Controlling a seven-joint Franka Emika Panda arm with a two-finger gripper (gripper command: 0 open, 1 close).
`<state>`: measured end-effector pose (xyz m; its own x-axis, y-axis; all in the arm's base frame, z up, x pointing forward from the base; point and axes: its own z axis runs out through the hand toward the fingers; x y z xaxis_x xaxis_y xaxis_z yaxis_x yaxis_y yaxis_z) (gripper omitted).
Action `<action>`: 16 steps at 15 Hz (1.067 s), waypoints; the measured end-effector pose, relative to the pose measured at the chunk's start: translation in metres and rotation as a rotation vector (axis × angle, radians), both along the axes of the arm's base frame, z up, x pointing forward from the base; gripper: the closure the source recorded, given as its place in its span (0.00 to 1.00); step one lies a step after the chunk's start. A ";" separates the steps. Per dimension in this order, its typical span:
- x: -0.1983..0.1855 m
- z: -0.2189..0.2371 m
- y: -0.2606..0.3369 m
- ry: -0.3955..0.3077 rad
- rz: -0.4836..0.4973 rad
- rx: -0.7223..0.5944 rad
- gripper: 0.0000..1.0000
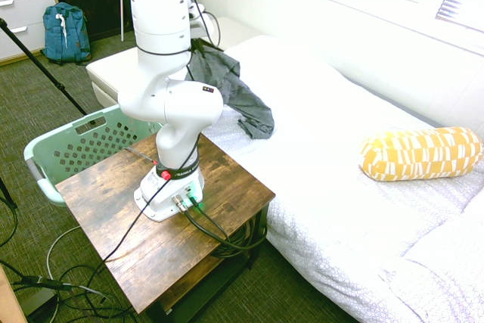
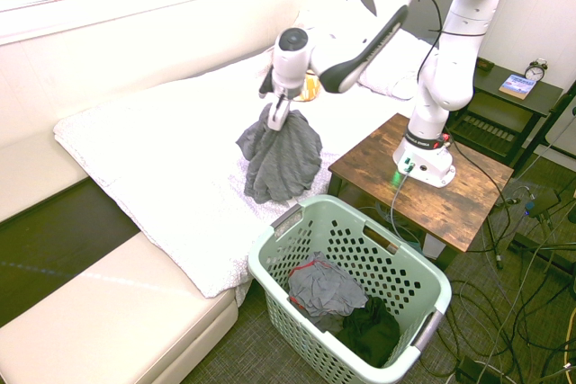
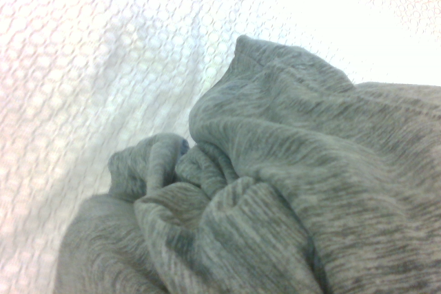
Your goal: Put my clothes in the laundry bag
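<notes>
the tool is clamped on the clothes, which hang above the bed edge just beside the laundry bag; lifting is done, but the bundle is not yet over the rim, so carrying across and dropping remain

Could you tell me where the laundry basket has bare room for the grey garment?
Free: the basket half nearest the wooden table, floor bare below its rim. Crowded: the half toward the white bench, where grey and dark clothes lie.
</notes>
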<state>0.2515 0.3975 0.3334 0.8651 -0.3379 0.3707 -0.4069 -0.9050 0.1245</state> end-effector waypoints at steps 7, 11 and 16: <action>-0.320 0.039 -0.049 0.034 0.050 -0.049 1.00; -0.346 0.089 -0.093 0.009 0.042 -0.020 0.00; -0.341 0.088 -0.094 0.013 0.031 -0.030 0.00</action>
